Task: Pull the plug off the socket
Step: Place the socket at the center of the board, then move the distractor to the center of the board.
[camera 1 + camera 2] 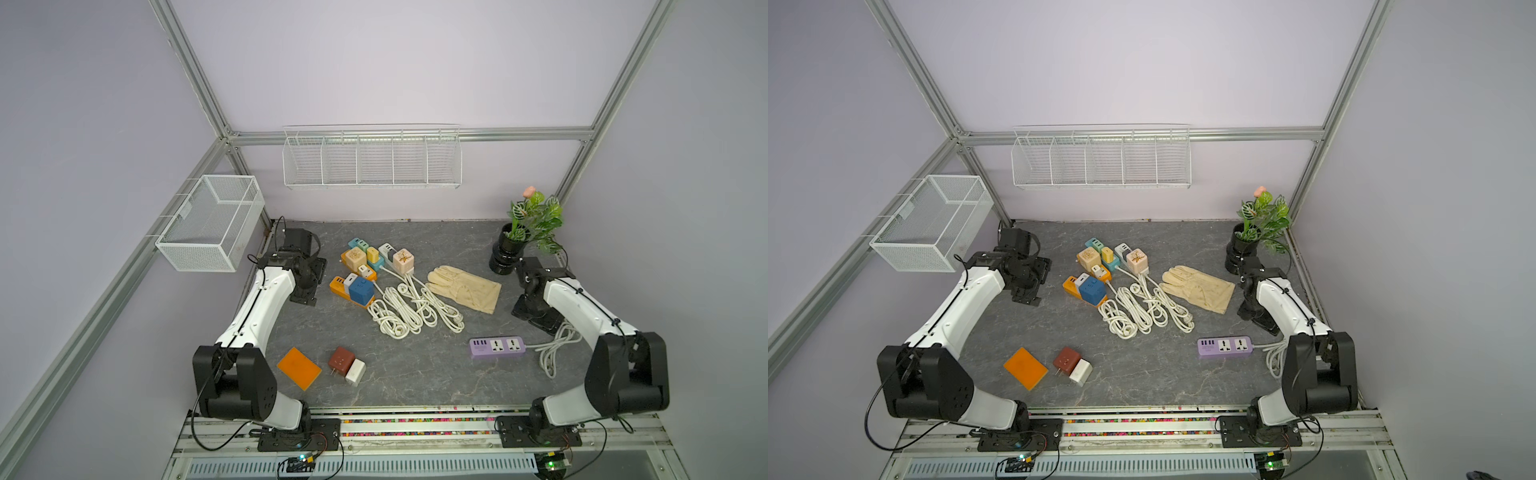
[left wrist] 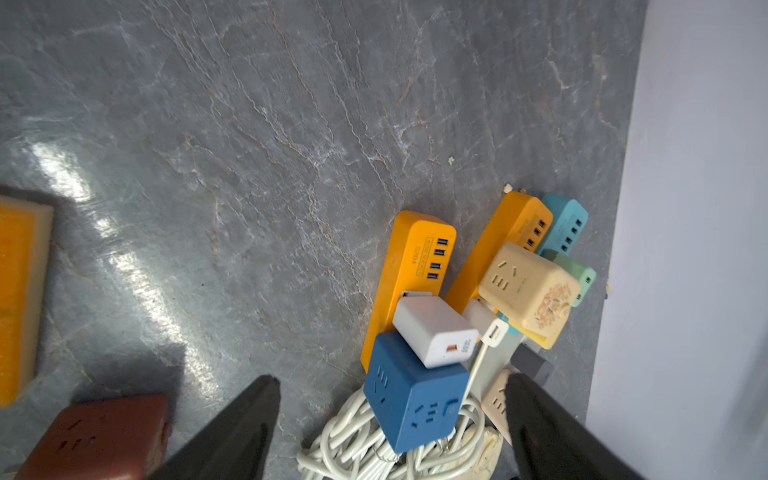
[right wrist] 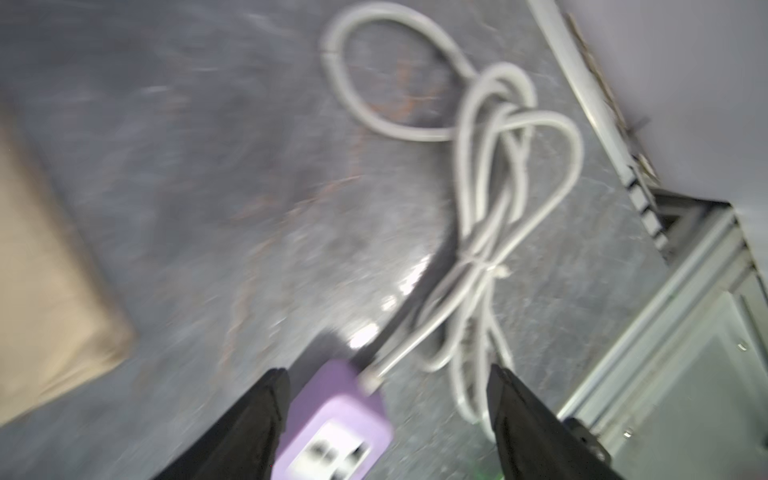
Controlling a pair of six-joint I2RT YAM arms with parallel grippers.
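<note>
Lavender walls and an aluminium frame close in a grey, marble-veined tabletop [image 1: 415,374] with a dull sheen. A flat purple power strip [image 1: 497,347] with rounded corners lies at the near right. Both of its sockets are bare, and its white cord [image 1: 555,349] is looped loosely to its right. The brown plug [image 1: 341,360], a matte cube, lies on its side left of centre near the front edge with its metal prongs showing. It touches a smaller white adapter [image 1: 355,372], and a thin orange pad [image 1: 299,368] with a rough top lies just to their left.

At the far centre, orange, teal and grey power strips [image 1: 365,266] sit packed together and carry blocky plugs, among them a blue cube [image 2: 415,399] and a white charger [image 2: 434,332]. Their white cords [image 1: 411,309] lie in knotted coils beside a limp cream glove [image 1: 465,287]. A leafy plant [image 1: 534,220] stands at the far right.

The left gripper [image 2: 390,377] has its black tapered fingers spread wide and holds nothing. The right gripper [image 3: 386,370] is also spread wide and empty, with the purple strip's end below it in a blurred wrist view.
</note>
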